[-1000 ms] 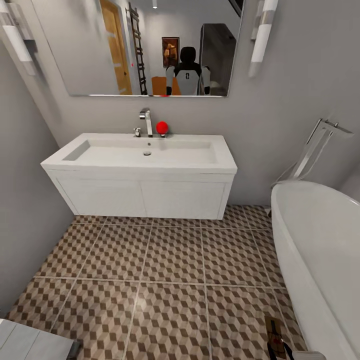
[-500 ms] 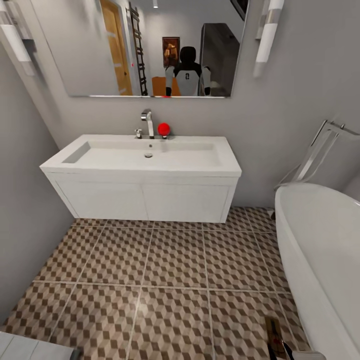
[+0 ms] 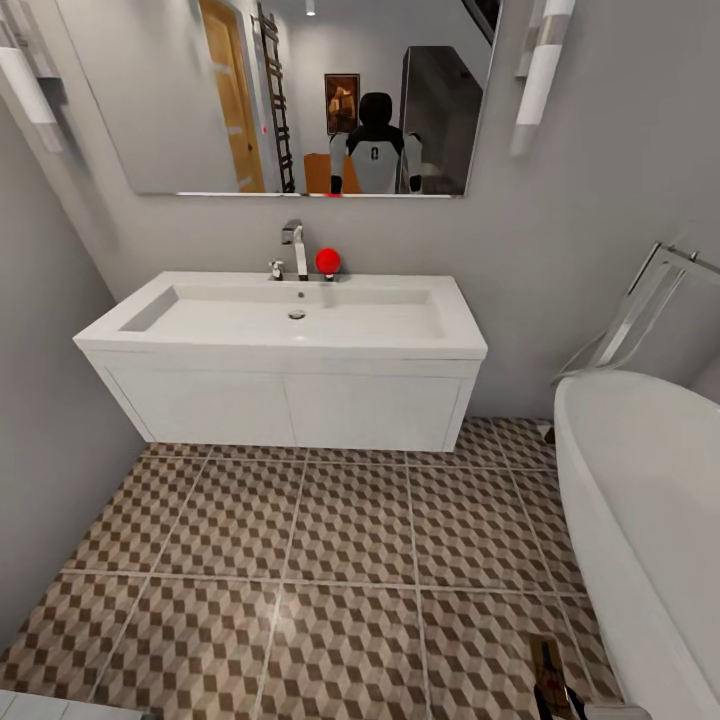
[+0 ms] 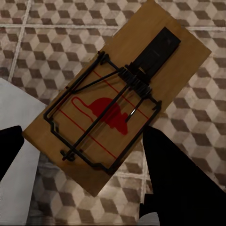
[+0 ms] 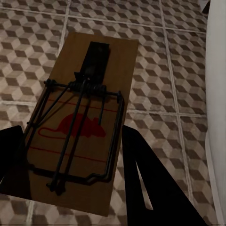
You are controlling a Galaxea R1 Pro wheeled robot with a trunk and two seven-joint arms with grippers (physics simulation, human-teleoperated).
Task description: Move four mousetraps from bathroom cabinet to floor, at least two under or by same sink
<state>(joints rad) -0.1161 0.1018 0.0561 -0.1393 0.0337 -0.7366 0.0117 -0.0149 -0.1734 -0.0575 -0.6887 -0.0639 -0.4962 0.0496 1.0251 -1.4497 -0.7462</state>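
Between each gripper's dark fingers sits a mousetrap: left gripper [image 4: 80, 155] grips one mousetrap [image 4: 115, 96], right gripper [image 5: 70, 174] grips another mousetrap [image 5: 82, 120], seemingly by the edges. Both hang above the bathroom floor [image 3: 340, 560], the sink [image 3: 285, 325] farther ahead. Released from here, a trap may land well apart from the sink or flip.

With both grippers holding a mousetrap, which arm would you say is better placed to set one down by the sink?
Probably the left. The sink sits left of centre in the head view, while the right gripper's mousetrap hangs beside the bathtub. The left gripper also holds a mousetrap.

Wall mirror [image 3: 200, 100], white bathtub [image 3: 650, 500], possibly a red ball [image 3: 327, 260]
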